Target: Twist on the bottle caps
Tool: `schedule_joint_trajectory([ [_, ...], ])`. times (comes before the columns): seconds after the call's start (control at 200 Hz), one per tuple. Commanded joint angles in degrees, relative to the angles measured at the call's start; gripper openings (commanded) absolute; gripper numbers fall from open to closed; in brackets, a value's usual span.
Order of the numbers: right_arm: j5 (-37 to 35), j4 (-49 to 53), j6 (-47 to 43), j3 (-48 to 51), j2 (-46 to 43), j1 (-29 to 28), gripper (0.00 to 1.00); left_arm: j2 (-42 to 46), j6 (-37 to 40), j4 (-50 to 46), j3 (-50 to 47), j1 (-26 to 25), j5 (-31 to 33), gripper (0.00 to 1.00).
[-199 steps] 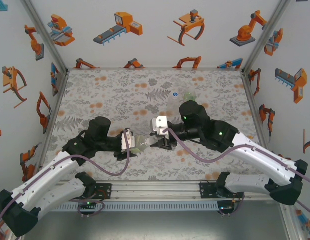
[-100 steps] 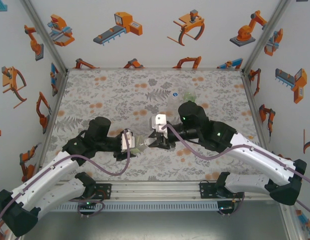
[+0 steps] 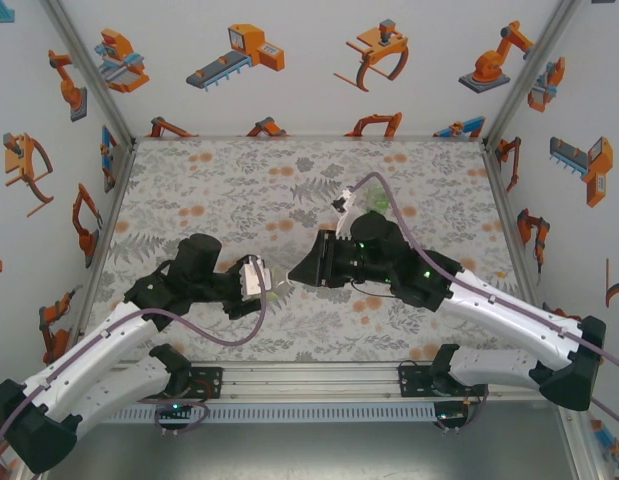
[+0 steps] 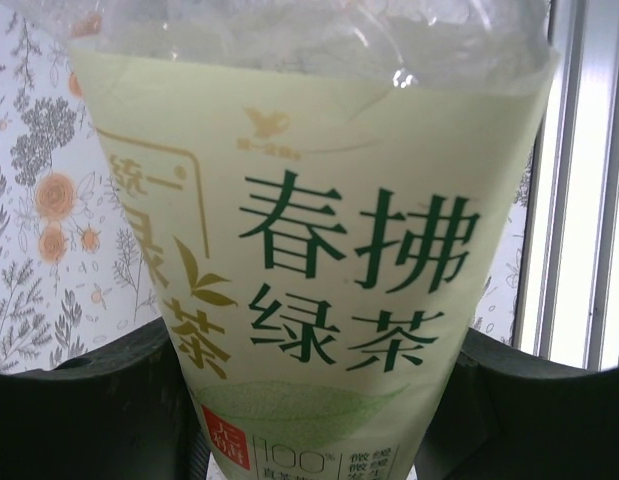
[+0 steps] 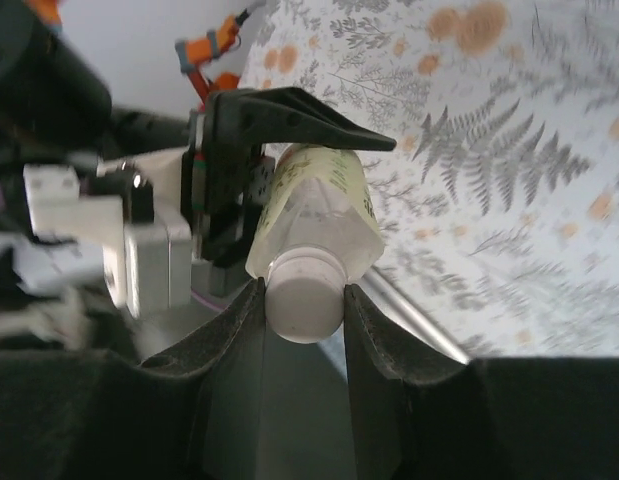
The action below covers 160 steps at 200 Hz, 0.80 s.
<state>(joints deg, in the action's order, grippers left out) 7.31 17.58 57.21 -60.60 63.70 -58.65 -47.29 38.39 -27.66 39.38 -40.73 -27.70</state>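
Left gripper (image 3: 272,287) is clamping the yellowish bottle (image 4: 319,250) by its labelled body, just near of the table's (image 3: 209,180) centre. The bottle's long axis is tilted steeply, neck pointing up and right, straight into the right gripper (image 5: 303,292), which is pinching the cap (image 5: 305,305) sitting on that neck. Right arm is nearer the cap. Counting: one bottle and one cap clearly; possibly a greenish bottle (image 3: 379,197) standing far behind the right arm.

Large green characters reading 春拂绿茶 run across the pale label (image 4: 319,290) of a clear bottle (image 4: 289,40). Gold characters at the label's left include 统一 and 茶, and "100%" stands near its lower edge. The red seal (image 4: 229,447) and the fine print are too small to read.
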Motion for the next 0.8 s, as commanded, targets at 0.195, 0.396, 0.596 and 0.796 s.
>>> schedule_joint_trajectory([
  [0.195,-6.46,-1.15,11.06,-2.03,2.05,-0.41,0.18,0.02,0.98,3.39,2.03,-0.85,-5.25,0.00],
  [0.396,-4.41,-0.14,-8.55,-5.58,-0.84,-0.32,0.50,-0.05,0.98,3.37,2.02,-0.91,-5.60,0.00],
  [0.596,-0.63,5.11,-38.44,-9.23,-2.80,-0.23,0.60,-0.13,1.08,3.40,2.02,-0.87,-7.59,0.00],
  [0.796,13.36,12.58,-64.54,-13.67,-1.39,-0.23,0.60,0.26,1.24,3.37,1.79,-0.85,-9.64,0.00],
])
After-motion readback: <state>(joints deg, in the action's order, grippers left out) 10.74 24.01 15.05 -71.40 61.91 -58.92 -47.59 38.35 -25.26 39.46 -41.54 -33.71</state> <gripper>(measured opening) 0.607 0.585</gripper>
